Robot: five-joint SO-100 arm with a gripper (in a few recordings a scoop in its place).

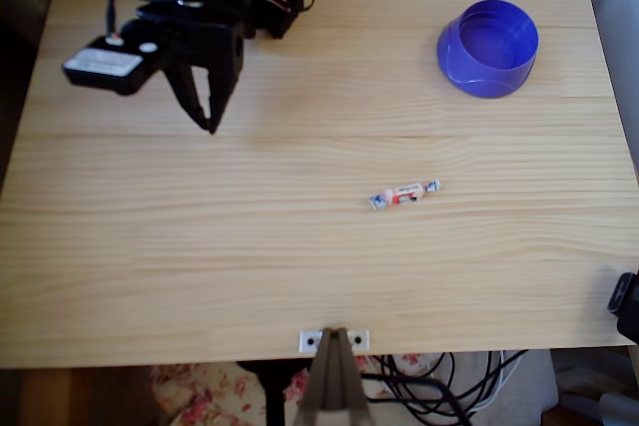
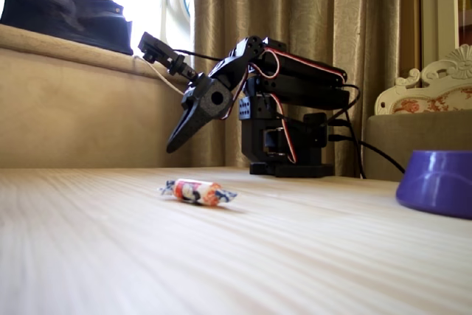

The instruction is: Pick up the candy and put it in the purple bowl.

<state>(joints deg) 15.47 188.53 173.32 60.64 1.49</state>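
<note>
In the overhead view the black gripper (image 1: pixel 209 117) sits in the upper left of the frame, its 2 fingers spread at the base and meeting at the tips, holding nothing. In the fixed view the gripper (image 2: pixel 175 142) points down, clear of the wooden table (image 1: pixel 200 276). The candy (image 1: pixel 403 194) lies on the table right of centre, well apart from the gripper. The purple bowl (image 1: pixel 488 48) stands in the upper right, upright and apart from the candy.
</note>
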